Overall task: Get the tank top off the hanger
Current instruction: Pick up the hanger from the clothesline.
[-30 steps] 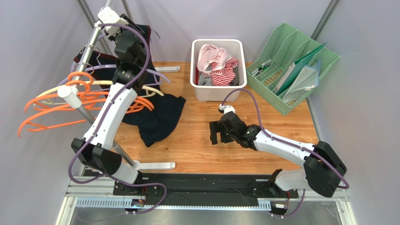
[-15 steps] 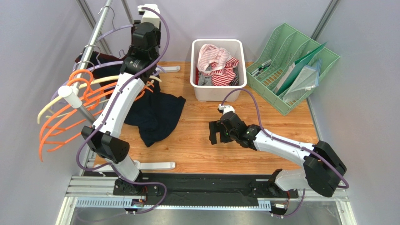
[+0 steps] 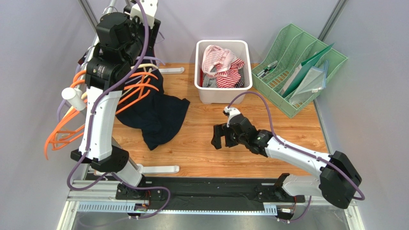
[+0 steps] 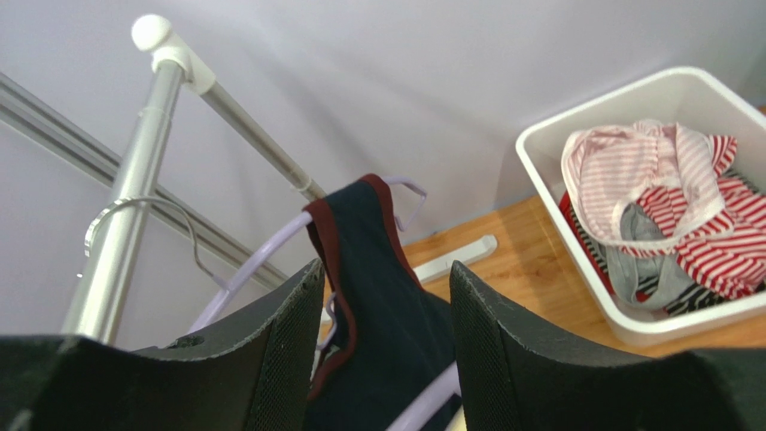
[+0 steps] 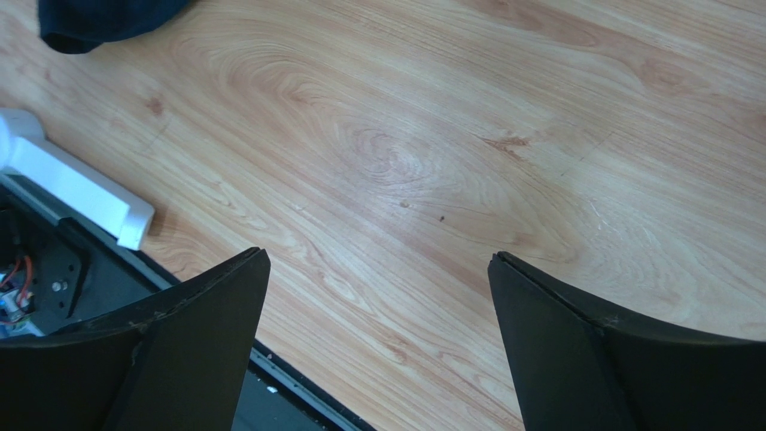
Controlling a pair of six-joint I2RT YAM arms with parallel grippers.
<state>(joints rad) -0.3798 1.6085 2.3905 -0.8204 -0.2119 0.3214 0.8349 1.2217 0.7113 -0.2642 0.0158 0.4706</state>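
Note:
A dark navy tank top (image 3: pixel 161 117) with maroon trim hangs from a lavender hanger (image 4: pixel 256 260) on the rack, and its lower part is bunched on the wooden table. My left gripper (image 4: pixel 385 265) is raised high at the back left. Its jaws stand open, with one strap (image 4: pixel 360 242) showing in the gap just beyond the fingertips (image 4: pixel 288 341); neither pad presses it. Over the middle of the table my right gripper (image 3: pixel 218 139) hovers low and wide open. Only bare wood shows between its fingers (image 5: pixel 207 332).
The metal rack rail (image 4: pixel 135 206) slants across the left, carrying several orange hangers (image 3: pixel 72 129). A white bin (image 3: pixel 199 67) of striped clothes sits at the back centre. A green file organizer (image 3: pixel 297 67) stands at the back right. The rack's white foot (image 3: pixel 158 169) lies near the front.
My left gripper has turned and moved sideways toward the table centre while its jaws widened. The hangers and the tank top have shifted along the rail. The right gripper has barely moved.

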